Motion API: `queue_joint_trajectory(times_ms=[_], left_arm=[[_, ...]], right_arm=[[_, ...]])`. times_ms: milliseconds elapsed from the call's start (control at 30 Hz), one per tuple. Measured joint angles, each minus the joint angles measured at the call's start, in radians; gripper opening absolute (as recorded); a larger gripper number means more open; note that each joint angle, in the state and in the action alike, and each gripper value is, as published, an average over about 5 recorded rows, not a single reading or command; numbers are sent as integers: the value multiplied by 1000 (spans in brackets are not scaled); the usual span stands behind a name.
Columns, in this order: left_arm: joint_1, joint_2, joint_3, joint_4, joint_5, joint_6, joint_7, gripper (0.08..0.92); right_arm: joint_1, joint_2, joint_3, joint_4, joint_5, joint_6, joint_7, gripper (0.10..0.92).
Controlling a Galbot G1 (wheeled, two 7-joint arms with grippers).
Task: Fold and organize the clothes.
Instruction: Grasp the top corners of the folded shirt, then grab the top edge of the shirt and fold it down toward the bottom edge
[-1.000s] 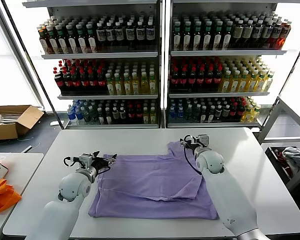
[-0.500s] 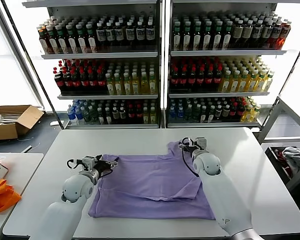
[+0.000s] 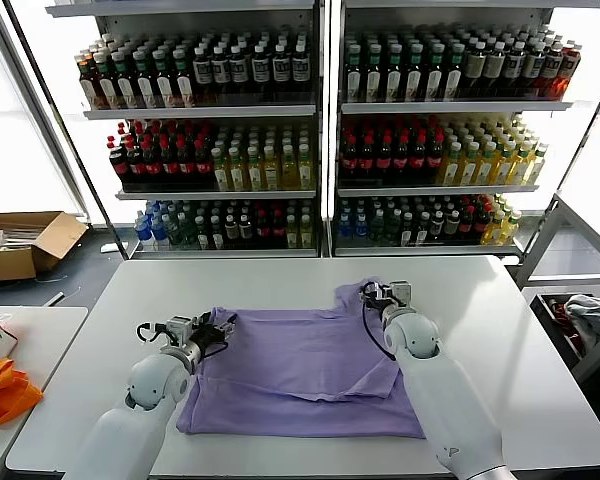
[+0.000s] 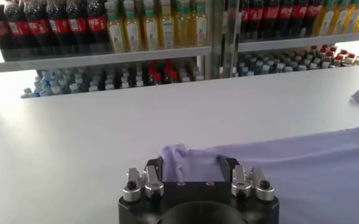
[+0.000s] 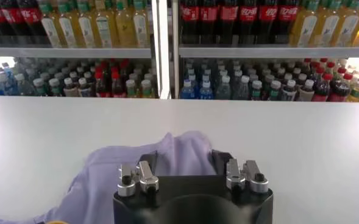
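Observation:
The lavender T-shirt (image 3: 300, 370) lies spread on the white table (image 3: 510, 350), plain side up, with its right part folded over. My left gripper (image 3: 220, 325) is closing on the shirt's far left corner, low over the table. My right gripper (image 3: 371, 293) is closing on the far right corner, where the cloth bunches up. In the left wrist view the shirt (image 4: 301, 164) runs into the left gripper (image 4: 192, 163). In the right wrist view the cloth (image 5: 106, 182) rises between the fingers of the right gripper (image 5: 184, 159).
Shelves of drink bottles (image 3: 320, 150) stand behind the table. An orange bag (image 3: 0, 390) lies on a side table at the left, with a cardboard box (image 3: 20, 240) beyond it. A grey-white cloth bundle (image 3: 590, 315) sits at the right.
Both grippers have come down a little and started closing on the shirt's far corners. The shirt's near right corner has drawn in slightly.

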Motion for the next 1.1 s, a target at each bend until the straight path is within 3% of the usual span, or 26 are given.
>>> queue_joint_trajectory(times_ms=[467, 600, 1100], left_arm=[[23, -4, -1, -24, 15, -17, 14, 139], [33, -6, -4, -32, 26, -39, 17, 86], [67, -3, -23, -83, 56, -163, 22, 84]], right_arm=[[-38, -16, 8, 50, 4, -2, -5, 124], [-48, -14, 20, 70, 2, 5, -11, 110], [-91, -21, 73, 199, 8, 33, -24, 110]])
